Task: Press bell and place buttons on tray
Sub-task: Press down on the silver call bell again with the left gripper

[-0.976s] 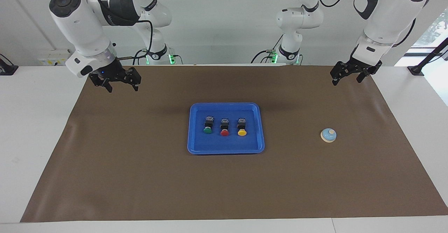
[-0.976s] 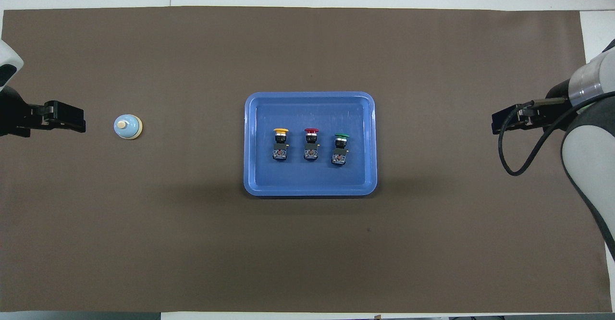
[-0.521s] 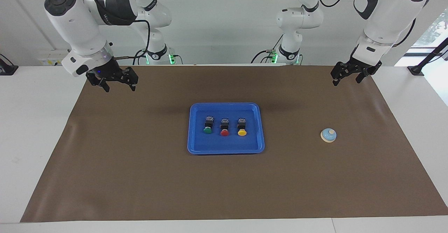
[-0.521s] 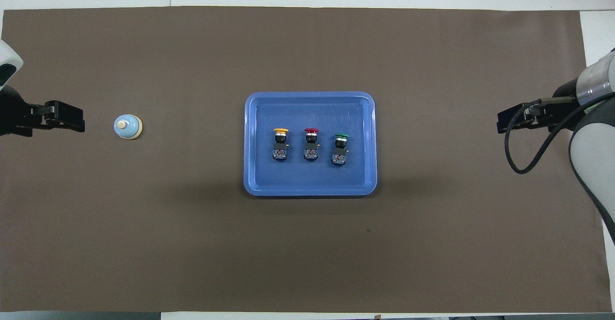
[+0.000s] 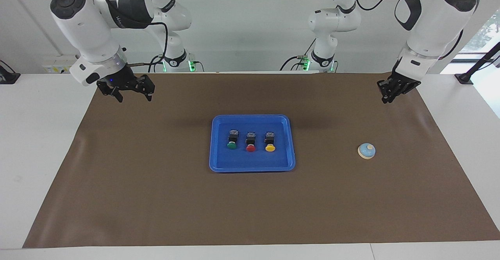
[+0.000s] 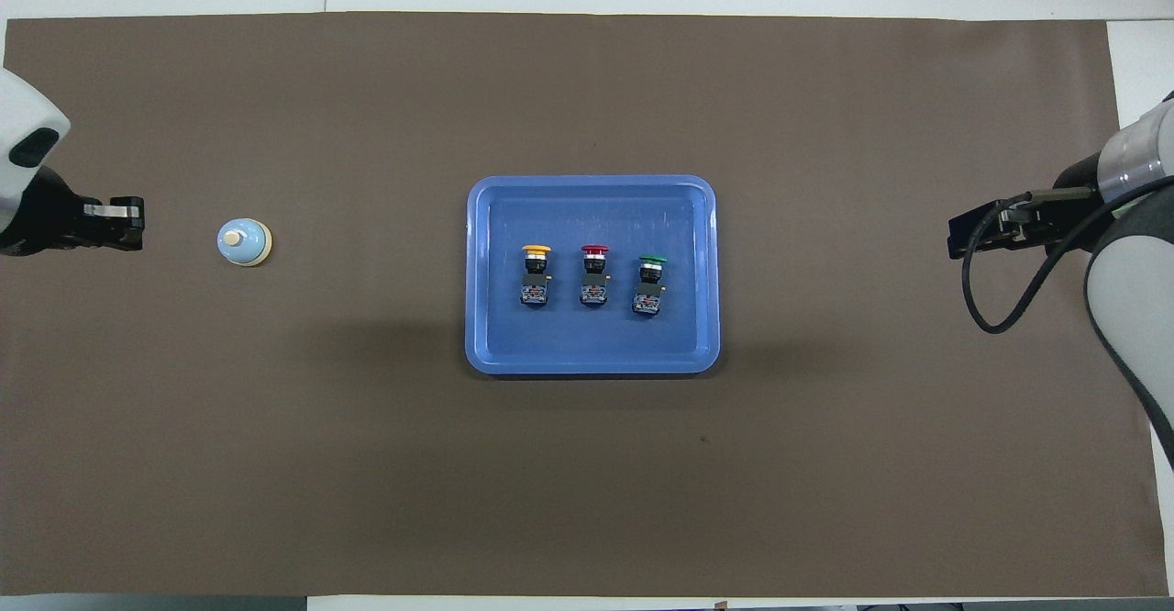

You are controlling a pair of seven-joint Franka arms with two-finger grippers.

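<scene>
Facing view: since a second ago the left gripper (image 5: 388,99) has closed, fingertips together on nothing, over the mat (image 5: 156,197); the right gripper (image 5: 132,96) waits spread wide and empty. Overhead view: one tray (image 6: 592,362) at mid-table holds three buttons (image 6: 592,275); one bell (image 6: 244,242) sits toward the left arm's end.

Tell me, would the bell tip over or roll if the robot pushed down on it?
Probably not. The bell sits low on a wide flat rim on the mat, so it likely stays put. A sideways shove might slide it.
</scene>
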